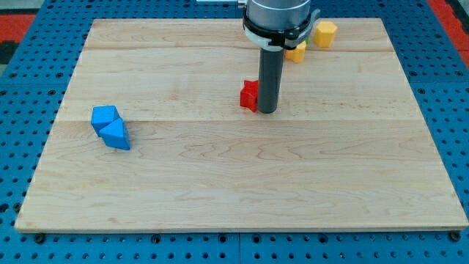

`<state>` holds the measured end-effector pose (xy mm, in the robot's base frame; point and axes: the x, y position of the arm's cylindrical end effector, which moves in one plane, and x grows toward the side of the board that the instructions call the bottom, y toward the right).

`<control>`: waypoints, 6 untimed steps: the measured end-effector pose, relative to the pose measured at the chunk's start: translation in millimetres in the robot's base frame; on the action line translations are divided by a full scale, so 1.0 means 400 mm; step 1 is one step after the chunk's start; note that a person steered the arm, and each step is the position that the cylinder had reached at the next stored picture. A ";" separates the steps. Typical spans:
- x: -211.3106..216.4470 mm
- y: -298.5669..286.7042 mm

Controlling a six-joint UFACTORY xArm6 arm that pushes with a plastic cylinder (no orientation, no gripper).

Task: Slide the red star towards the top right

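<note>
The red star [250,96] lies on the wooden board [220,183] a little above its middle, partly hidden by my rod. My tip [267,111] stands against the star's right side, touching it. Only the star's left part shows.
Two yellow blocks [297,51] [325,33] sit near the view's top right, partly behind the arm. Two blue blocks [104,116] [116,136] sit together at the view's left. The blue pegboard [29,110] surrounds the board.
</note>
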<state>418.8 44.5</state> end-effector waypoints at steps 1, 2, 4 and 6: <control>0.095 -0.091; 0.043 -0.181; -0.091 0.009; -0.117 -0.037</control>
